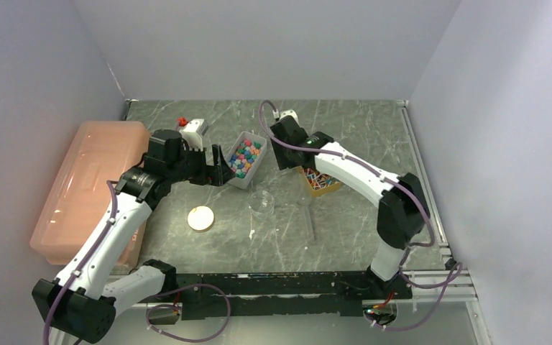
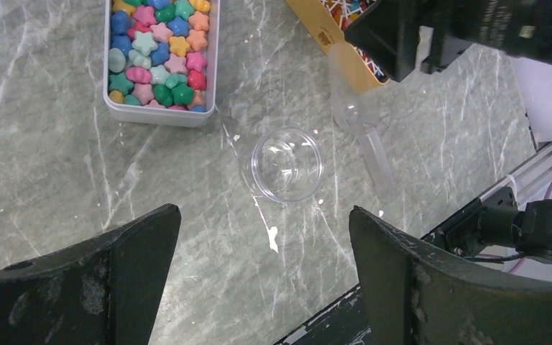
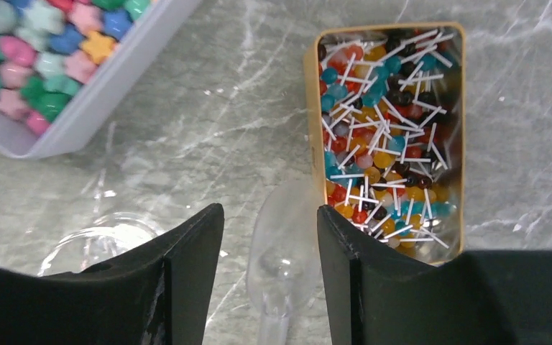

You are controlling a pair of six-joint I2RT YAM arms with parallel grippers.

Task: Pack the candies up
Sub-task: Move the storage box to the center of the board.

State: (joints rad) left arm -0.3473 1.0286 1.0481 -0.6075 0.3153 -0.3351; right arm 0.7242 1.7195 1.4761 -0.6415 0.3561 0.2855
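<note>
The candies [image 1: 246, 157] [image 2: 159, 54] [image 3: 36, 43] are small star-like sweets in pink, blue, green and yellow, filling a white tray [image 2: 159, 115]. A clear round cup [image 1: 261, 202] [image 2: 287, 164] [image 3: 100, 241] stands empty in front of the tray. A clear plastic scoop [image 1: 309, 219] [image 2: 363, 122] [image 3: 287, 237] lies on the table beside it. My right gripper [image 1: 296, 164] [image 3: 269, 208] hangs above the scoop's bowl, half open and closing. My left gripper [image 1: 219, 167] [image 2: 262, 215] hangs wide open beside the tray, with only table between its fingers.
A yellow box [image 1: 318, 181] [image 3: 388, 122] of lollipops sits right of the scoop. A pink lidded bin [image 1: 90, 187] lines the left edge. A round pale lid [image 1: 200, 218] lies near the front.
</note>
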